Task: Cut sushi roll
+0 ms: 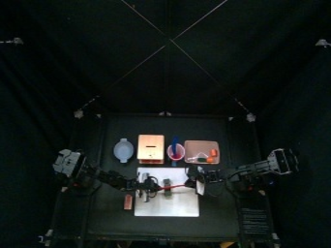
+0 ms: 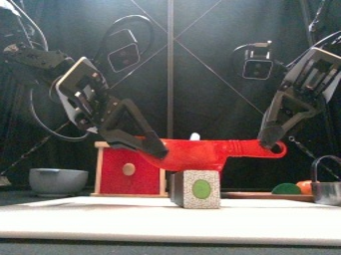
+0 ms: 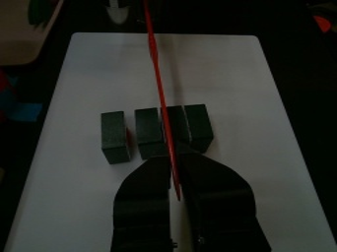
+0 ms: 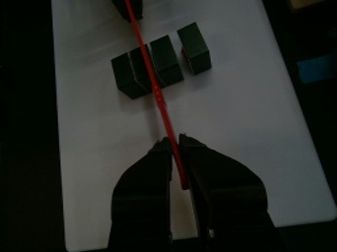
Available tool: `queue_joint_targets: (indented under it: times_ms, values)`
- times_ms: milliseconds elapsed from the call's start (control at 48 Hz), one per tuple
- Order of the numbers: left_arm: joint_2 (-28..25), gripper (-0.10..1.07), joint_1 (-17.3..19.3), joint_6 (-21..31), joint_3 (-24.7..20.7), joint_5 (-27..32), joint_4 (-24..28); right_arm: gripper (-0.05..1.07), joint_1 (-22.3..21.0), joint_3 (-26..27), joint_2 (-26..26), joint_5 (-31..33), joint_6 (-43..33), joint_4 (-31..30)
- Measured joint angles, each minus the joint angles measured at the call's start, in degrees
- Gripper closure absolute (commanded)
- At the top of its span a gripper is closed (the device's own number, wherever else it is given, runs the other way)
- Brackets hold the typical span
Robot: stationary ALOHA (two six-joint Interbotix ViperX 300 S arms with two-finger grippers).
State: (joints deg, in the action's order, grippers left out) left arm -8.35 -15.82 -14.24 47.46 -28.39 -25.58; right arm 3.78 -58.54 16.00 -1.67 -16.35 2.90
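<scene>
The sushi roll (image 3: 158, 133) lies on the white board (image 3: 237, 89) as four dark pieces side by side, at the desk's (image 1: 110, 208) 6 o'clock edge in the top view. A red knife (image 2: 200, 151) hangs level just above it. The left hand (image 3: 175, 192) grasps the knife from 9 o'clock, the right hand (image 4: 182, 182) from 3 o'clock, both clenched on it.
</scene>
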Motion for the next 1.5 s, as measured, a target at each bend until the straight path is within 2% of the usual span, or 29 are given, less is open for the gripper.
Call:
queue_joint_targets:
  times_ms: [354, 771, 1500]
  values:
    - [0.1, 0.58, 0.0, -0.3, 0.1, -0.1, 0.4, 0.58, -0.1, 0.7, 0.3, 0.2, 0.0, -2.6]
    - [0.7, 0.58, 1.6, -0.4, 0.5, 0.0, 2.9, 0.58, -0.7, 0.8, 0.3, 0.4, -0.1, -2.7]
    - [0.6, 0.58, 1.6, 0.0, 0.5, 0.1, 3.0, 0.58, -0.8, 0.8, 0.0, 1.0, -0.1, -2.4]
